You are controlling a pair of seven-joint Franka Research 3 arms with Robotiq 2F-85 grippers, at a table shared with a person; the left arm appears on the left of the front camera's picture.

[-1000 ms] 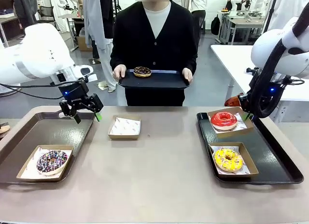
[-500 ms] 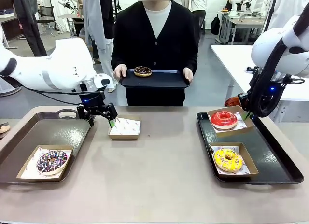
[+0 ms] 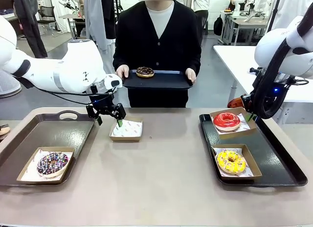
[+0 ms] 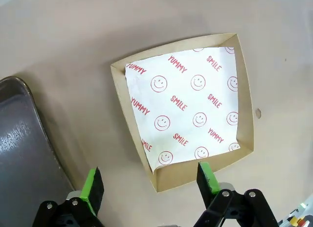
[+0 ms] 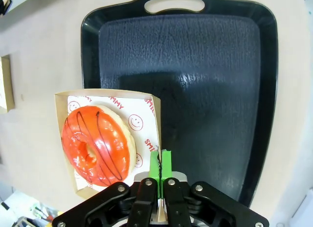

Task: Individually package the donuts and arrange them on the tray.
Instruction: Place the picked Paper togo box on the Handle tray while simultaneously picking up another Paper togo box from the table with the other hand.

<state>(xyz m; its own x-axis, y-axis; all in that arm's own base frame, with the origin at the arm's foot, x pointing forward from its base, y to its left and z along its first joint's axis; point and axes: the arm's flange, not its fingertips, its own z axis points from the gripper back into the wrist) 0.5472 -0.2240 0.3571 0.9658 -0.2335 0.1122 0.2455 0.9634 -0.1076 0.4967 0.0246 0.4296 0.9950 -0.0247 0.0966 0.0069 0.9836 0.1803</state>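
Above lined box | left jaws spread | right jaws closed beside red donut

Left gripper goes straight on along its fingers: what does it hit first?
Likely the empty box, at its near corner: the left gripper is open over it. Depth unclear.

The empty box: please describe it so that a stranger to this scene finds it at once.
On the table, look at the bare strip between the left tray and the right tray. The empty box lies there toward the far side, close to the open left gripper. Unlike its neighbours, it sits on no tray and holds only white paper with red smileys.
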